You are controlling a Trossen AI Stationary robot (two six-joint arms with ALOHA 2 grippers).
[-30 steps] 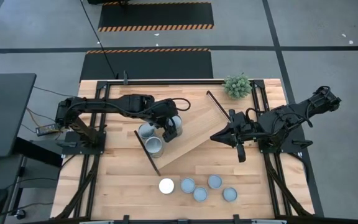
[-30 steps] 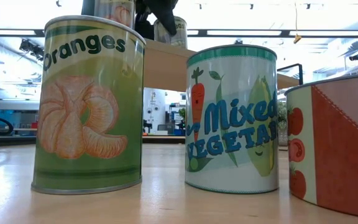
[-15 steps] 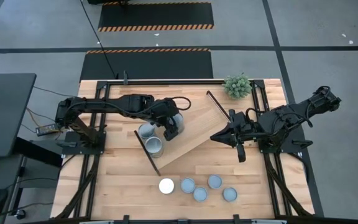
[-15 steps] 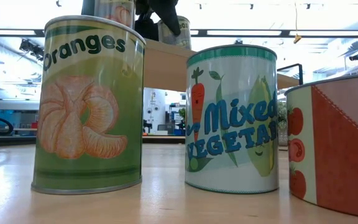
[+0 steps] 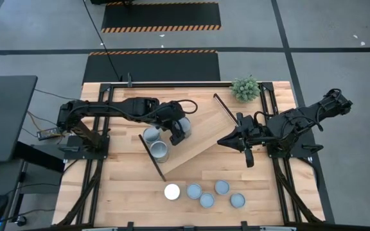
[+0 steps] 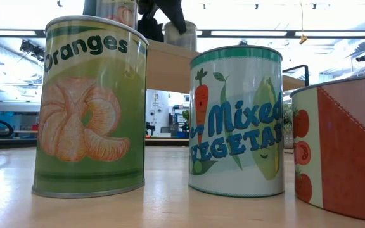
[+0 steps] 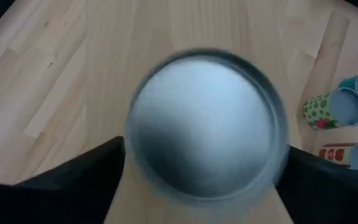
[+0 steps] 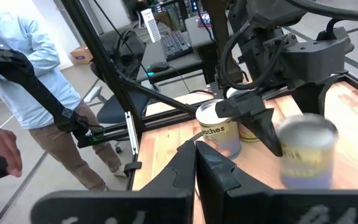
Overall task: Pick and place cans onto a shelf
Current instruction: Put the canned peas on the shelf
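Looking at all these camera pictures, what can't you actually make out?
- Label of the can by the left claw: motion-blurred in the right wrist view, only its top shows in the left wrist view.
- Third can in the low view: cut off by the picture's edge.
- The shelf in the low view: partly hidden behind the Oranges and Mixed Vegetables cans.

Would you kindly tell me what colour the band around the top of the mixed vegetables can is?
Teal-green on the mixed vegetables can, clearest in the low view.
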